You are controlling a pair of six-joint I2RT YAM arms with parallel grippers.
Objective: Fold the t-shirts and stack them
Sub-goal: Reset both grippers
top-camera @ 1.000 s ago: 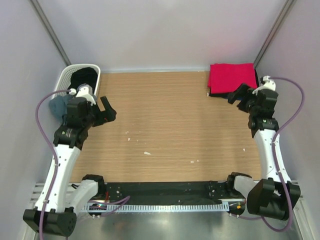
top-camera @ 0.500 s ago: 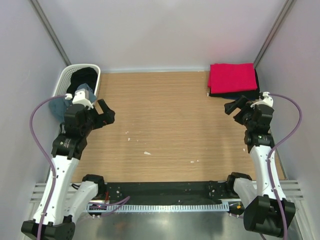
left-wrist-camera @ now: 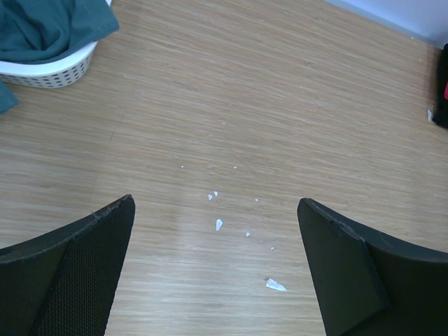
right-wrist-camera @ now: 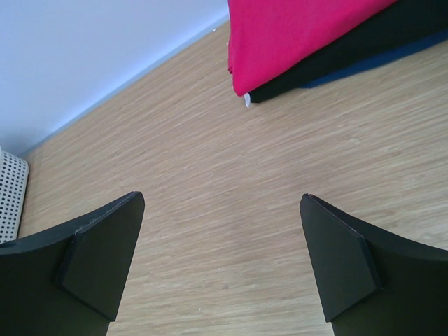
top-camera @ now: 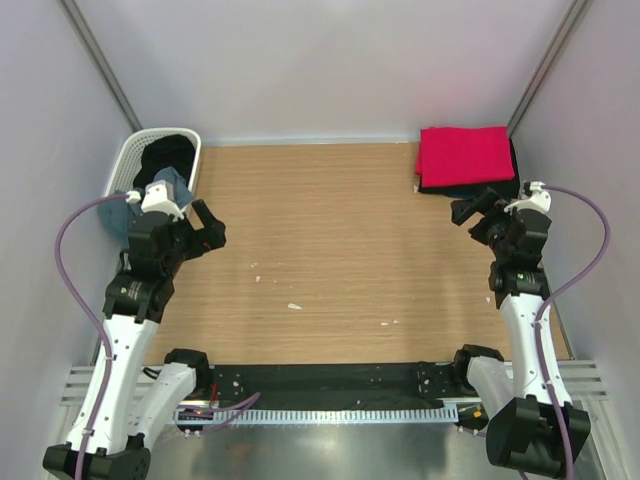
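1. The red t-shirt (top-camera: 463,153) lies folded flat at the far right corner of the table (top-camera: 340,250). It rests squarely on a folded black t-shirt (right-wrist-camera: 350,52). In the right wrist view a thin dark blue edge shows under the black one. We cannot tell whether that is a third garment.
2. The unfolded shirts are at the far left corner, in the white lattice basket (top-camera: 130,160). A second black shirt (top-camera: 168,152) is bunched inside it, and a grey-blue t-shirt (left-wrist-camera: 49,24) spills over its near rim.
3. We judge the task to be partly done. At least two shirts are folded and stacked, and at least two in the basket are left to fold and add.
4. The left gripper (top-camera: 205,225) has its jaws spread wide with nothing between them. It hovers over bare wood just beside the basket, on the basket's near right side.
5. The right gripper (top-camera: 470,210) is also fully spread and empty. It hangs near the front edge of the stack but clear of the cloth.
6. Between the arms the wood carries only a few white scraps (left-wrist-camera: 218,225) — no shirt is laid out for folding. We expect the next move to be a reach into the basket, most likely by the left arm.
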